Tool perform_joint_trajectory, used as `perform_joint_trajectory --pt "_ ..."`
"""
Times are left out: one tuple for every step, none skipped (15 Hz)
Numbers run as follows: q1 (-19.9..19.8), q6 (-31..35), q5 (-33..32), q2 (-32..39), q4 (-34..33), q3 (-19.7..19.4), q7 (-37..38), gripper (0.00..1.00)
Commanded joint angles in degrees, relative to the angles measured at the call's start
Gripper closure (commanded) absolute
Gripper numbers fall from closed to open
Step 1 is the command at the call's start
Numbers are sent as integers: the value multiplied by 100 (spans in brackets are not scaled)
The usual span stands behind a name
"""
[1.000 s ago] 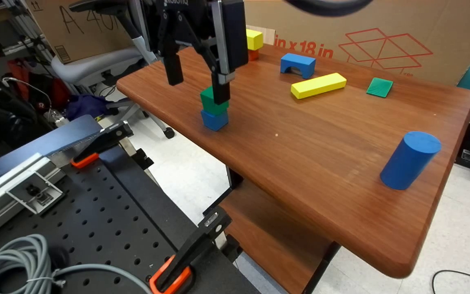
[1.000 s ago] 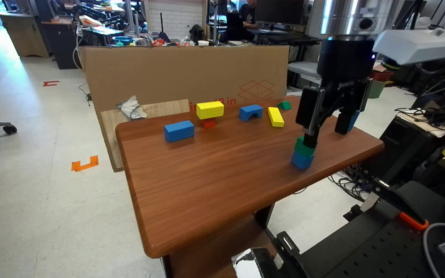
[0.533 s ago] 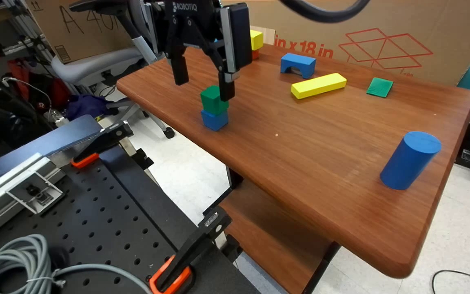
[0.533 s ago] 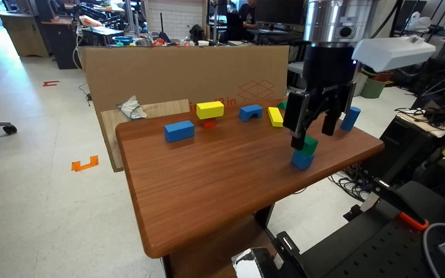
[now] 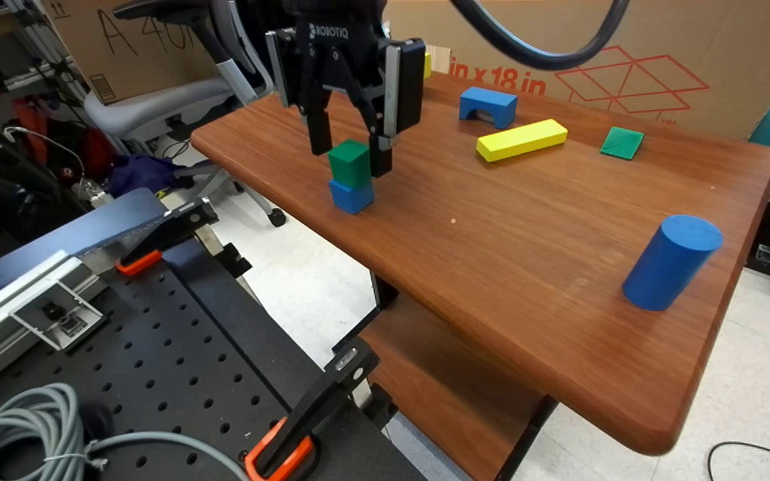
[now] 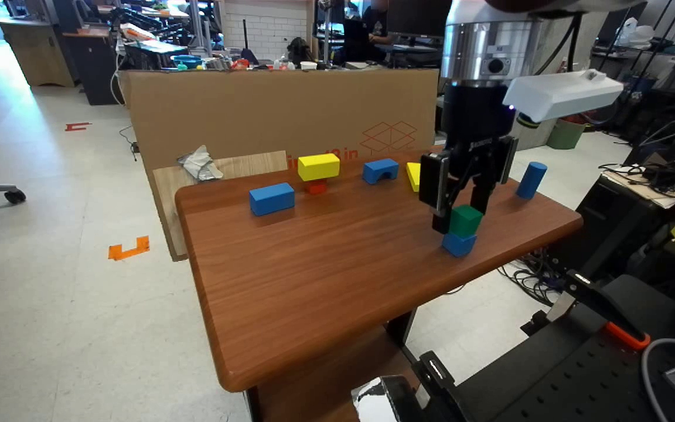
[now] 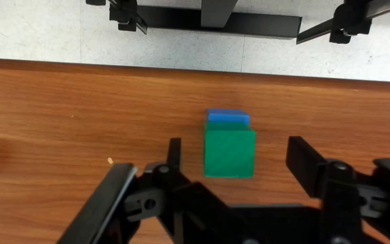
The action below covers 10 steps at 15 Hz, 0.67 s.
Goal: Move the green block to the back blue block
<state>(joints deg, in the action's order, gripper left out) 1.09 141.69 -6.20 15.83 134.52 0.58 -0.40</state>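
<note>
Gripper [image 5: 351, 151] dropped closer to the green block [image 7: 229, 153] atop the blue cube [image 5: 351, 198], jaws spread, and that block's probably light and stiff, so just pinch opposite sides above the cube.

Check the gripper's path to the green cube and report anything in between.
Nothing visible is in the way. In the wrist view the green cube lines up between the fingers of the open gripper, with tabletop showing on both sides. The small blue cube is beneath the green one, not between.
</note>
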Motion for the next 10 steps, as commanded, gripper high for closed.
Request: perform_joint_trajectory --pt "43 -297 67 158 -260 54 -82 53" --pt "46 -333 83 159 -278 69 -84 60" --pt "40 -370 107 155 -293 88 -107 69" --pt "35 -387 121 142 -299 101 -112 75" --pt "15 -428 155 120 -301 120 -157 82" --pt "7 -462 165 104 -304 124 -168 91" --pt "0 -488 170 86 -308 119 -168 91" --pt "-7 -522 186 69 -317 119 -175 91" --pt "-18 -575 255 31 -320 126 -156 91" --pt "-44 -575 341 -33 -284 131 -168 91"
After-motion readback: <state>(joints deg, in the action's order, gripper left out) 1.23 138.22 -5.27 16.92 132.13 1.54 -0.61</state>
